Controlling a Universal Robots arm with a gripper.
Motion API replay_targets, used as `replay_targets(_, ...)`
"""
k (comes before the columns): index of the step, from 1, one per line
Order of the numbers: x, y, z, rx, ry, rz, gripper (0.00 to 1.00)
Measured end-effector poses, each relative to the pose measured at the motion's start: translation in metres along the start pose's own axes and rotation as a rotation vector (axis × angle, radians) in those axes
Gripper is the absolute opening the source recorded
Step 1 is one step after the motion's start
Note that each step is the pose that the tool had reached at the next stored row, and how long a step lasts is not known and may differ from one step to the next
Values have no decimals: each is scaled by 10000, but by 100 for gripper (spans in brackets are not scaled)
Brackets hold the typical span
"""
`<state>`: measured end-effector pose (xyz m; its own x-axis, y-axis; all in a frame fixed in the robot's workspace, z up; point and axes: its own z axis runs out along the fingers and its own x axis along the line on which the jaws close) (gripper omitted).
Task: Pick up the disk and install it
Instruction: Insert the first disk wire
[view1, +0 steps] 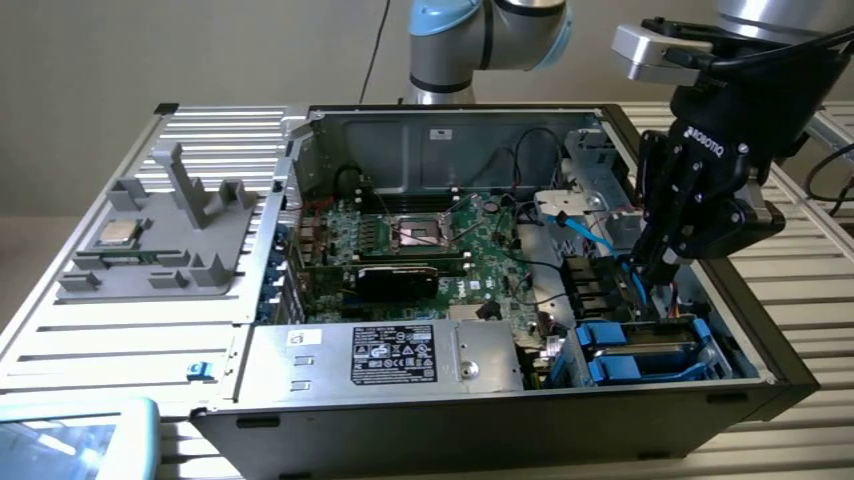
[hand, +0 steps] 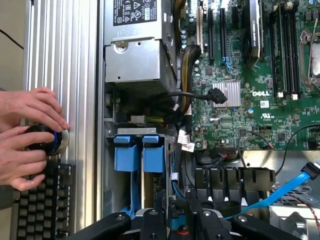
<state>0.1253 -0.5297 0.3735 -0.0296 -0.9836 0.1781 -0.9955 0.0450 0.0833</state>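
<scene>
Tool (view1: 654, 262) hangs low inside the open computer case (view1: 694, 400), on the exterior view's right, part open, and I cannot tell if it is holding something. Just under it sits the disk (view1: 627, 362) in its blue frame, down in the corner slot of the case. A big silver box (view1: 387, 355) lies beside that slot.

From the wrist view, the tool (hand: 175, 222) is close over the case. The disk (hand: 137, 157) shows its two blue tabs (side by side) near the green board (hand: 240, 100). A person's hands (hand: 27, 130) rest on a black knob (hand: 45, 140) by a keyboard (hand: 35, 205).
</scene>
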Motion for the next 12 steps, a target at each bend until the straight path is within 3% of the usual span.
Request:
replay_targets(8,6,-18,18,-120,4,-23,29)
replay_targets(10,12,-20,22,-138,5,-24,27)
replay_targets(12,14,-22,24,-146,5,-25,16)
